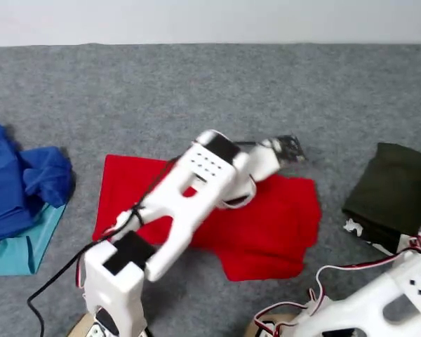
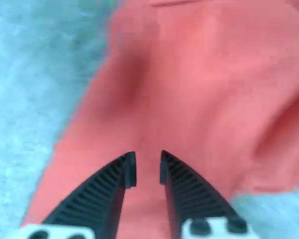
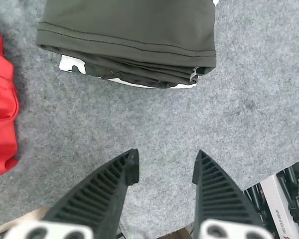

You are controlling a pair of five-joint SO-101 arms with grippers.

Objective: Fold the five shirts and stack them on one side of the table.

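Bench (image 1: 196, 84): grey felt-like cover, carries all items.

Red shirt (image 1: 266, 225): largest item, spread out on the bench, edges uneven. It lies directly beneath my left hand (image 2: 147, 168) and off to one side of my right hand (image 3: 164, 167), apart from it.

Dark green shirt (image 1: 393, 189): folded into a neat block, lying just beyond the fingertips of my right hand with a strip of bare bench between. A white layer (image 3: 134, 82) shows under its near edge; I cannot tell what it is.

Blue shirt (image 1: 14, 182): crumpled heap, well away from both hands, past the red shirt on the side opposite the dark green one.

Teal shirt (image 1: 21, 246): partly under the blue heap, touching it.

Left hand: fingers a narrow gap apart, nothing between them, red cloth visible through the gap. Contact with the cloth: cannot tell.

Right hand: fingers partly open, holding nothing, over bare bench.
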